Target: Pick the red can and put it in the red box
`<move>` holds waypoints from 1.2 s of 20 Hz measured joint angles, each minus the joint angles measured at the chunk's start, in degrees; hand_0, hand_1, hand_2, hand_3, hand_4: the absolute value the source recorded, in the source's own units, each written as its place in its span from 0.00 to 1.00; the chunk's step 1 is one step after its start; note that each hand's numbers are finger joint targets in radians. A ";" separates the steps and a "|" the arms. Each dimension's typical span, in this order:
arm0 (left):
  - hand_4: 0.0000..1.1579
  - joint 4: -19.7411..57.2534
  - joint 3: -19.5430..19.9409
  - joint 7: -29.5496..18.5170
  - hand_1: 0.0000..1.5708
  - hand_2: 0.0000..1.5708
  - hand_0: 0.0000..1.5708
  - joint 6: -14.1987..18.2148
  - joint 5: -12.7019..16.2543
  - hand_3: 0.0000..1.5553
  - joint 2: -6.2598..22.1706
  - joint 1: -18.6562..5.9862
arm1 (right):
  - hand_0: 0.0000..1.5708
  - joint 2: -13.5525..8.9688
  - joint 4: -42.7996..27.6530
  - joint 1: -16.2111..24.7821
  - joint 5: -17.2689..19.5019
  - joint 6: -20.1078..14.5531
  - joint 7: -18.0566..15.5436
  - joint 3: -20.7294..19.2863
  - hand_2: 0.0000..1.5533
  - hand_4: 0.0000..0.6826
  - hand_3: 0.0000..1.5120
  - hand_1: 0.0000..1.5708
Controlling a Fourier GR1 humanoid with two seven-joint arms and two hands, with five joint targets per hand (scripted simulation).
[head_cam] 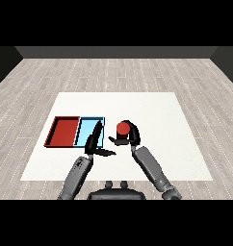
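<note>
**Red can in right hand, red tray two places to the left**

Red can upright, just right of the light blue tray, over the white table. Whether resting on the surface or lifted off it: cannot tell. Curled round its body, right hand, dark fingers across the front below the red top, grey forearm running back to the lower right.

Left hand near the blue tray's front edge, holding nothing, fingers straight and relaxed, pointing away to the back, only the thumb pointing right.

Red tray beyond the blue one, side by side and touching along one wall. Can well apart from it, blue tray between.

Judged risks from here:
- Carried too low, likely to catch a tray wall on the way across and tip.
- Released early, likely to land in the blue tray, not the red.
- Left hand close to the route leftward; possible bump with can or right forearm unless drawn aside.
- Long reach across the body; possible tilt of the can before release, then rolling instead of standing.
</note>
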 measured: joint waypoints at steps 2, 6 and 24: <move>0.00 1.48 -0.93 -0.42 0.00 0.00 0.00 0.49 0.77 0.00 0.00 -0.56 | 0.93 0.02 -0.03 -0.88 -0.60 -1.24 0.50 1.00 0.93 0.93 0.92 0.93; 0.00 6.77 -2.18 -2.50 0.00 0.00 0.00 1.34 3.14 0.00 -0.01 -2.60 | 0.92 0.03 -1.59 -0.88 -0.72 -3.75 1.70 3.67 0.93 0.93 0.92 0.92; 0.00 15.07 -7.31 -6.75 0.00 0.00 0.00 3.56 9.98 0.00 0.00 -6.99 | 0.95 0.04 0.84 -4.99 -6.23 -6.11 0.26 7.91 0.93 0.90 0.91 0.95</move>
